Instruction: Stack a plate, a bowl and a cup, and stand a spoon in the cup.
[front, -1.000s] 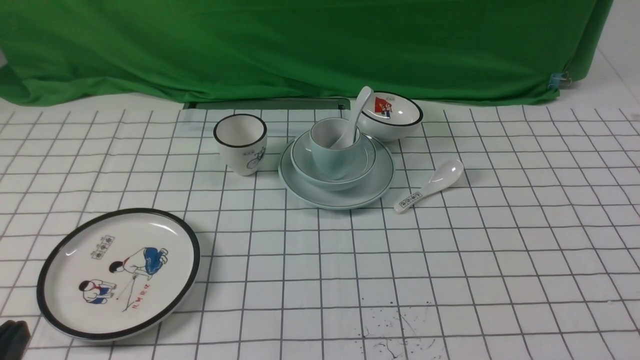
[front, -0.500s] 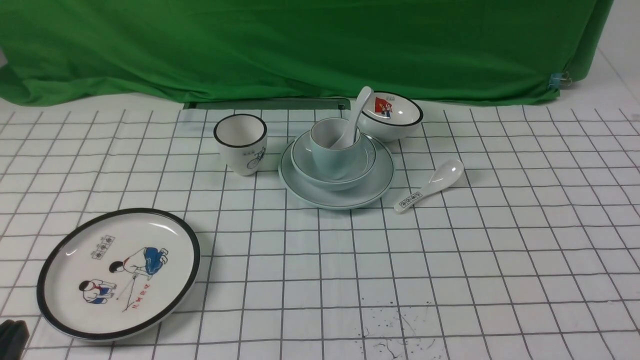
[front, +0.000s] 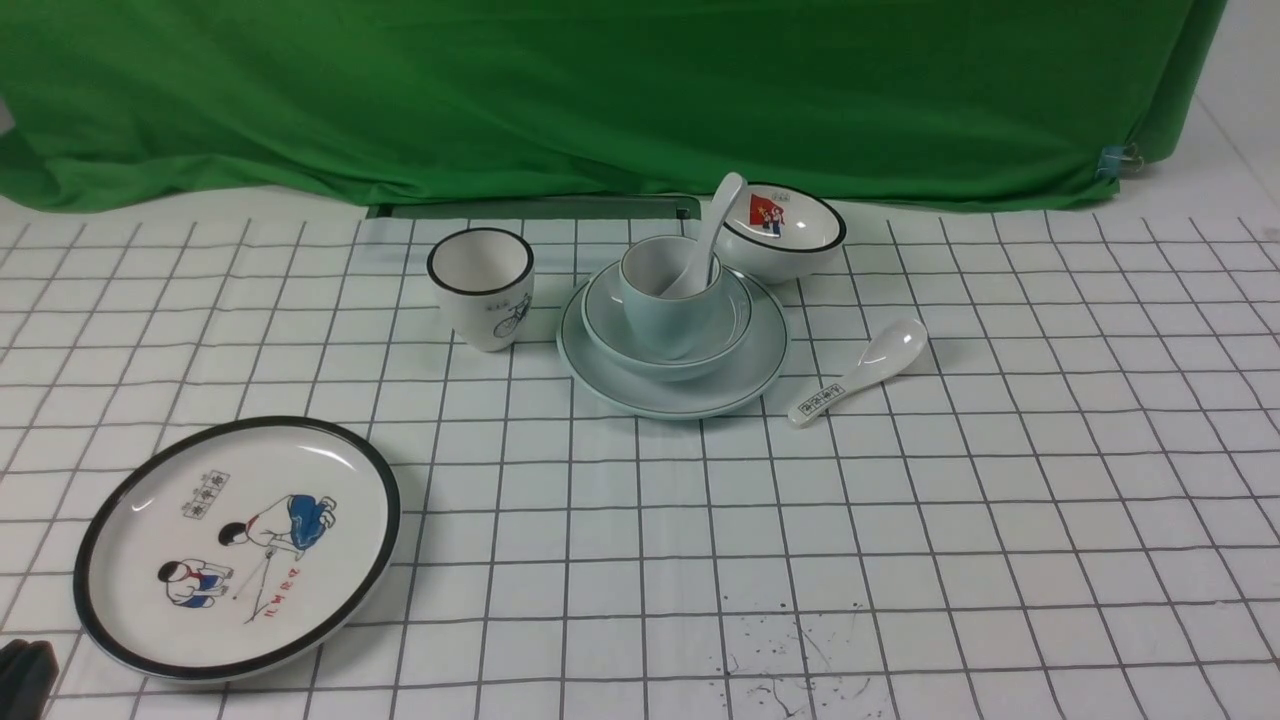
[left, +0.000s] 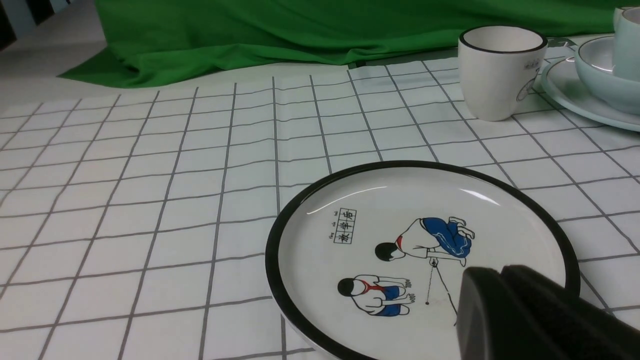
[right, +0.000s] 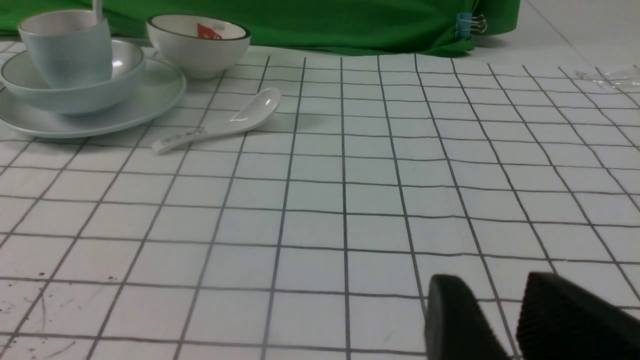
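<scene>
Covering the whole work surface is a white tablecloth with a dark grid (front: 900, 520), backed by a green fabric drape (front: 600, 90). Near the front left lies a white round plate with a thick black rim and cartoon children (front: 237, 545). At centre rear sits the plain pale blue-green round plate (front: 745, 375), carrying the pale blue-green bowl (front: 610, 315), which holds the pale blue-green handleless cup (front: 655, 310). The glossy white soup spoon (front: 712, 232) stands in that cup, handle leaning up toward the right rear. Just behind and right of the stack is a white black-rimmed bowl with a red picture (front: 790, 235). Left of the stack stands a white black-rimmed cup with a bicycle drawing (front: 481, 288). Right of the stack lies a white spoon with a printed label (front: 860, 370), flat on the cloth.

Left gripper (left: 500, 280): black fingers pressed together, empty, in the air to the near left of the cartoon plate. Right gripper (right: 505, 310): fingers apart, nothing between them, over bare cloth well clear of the stack.
</scene>
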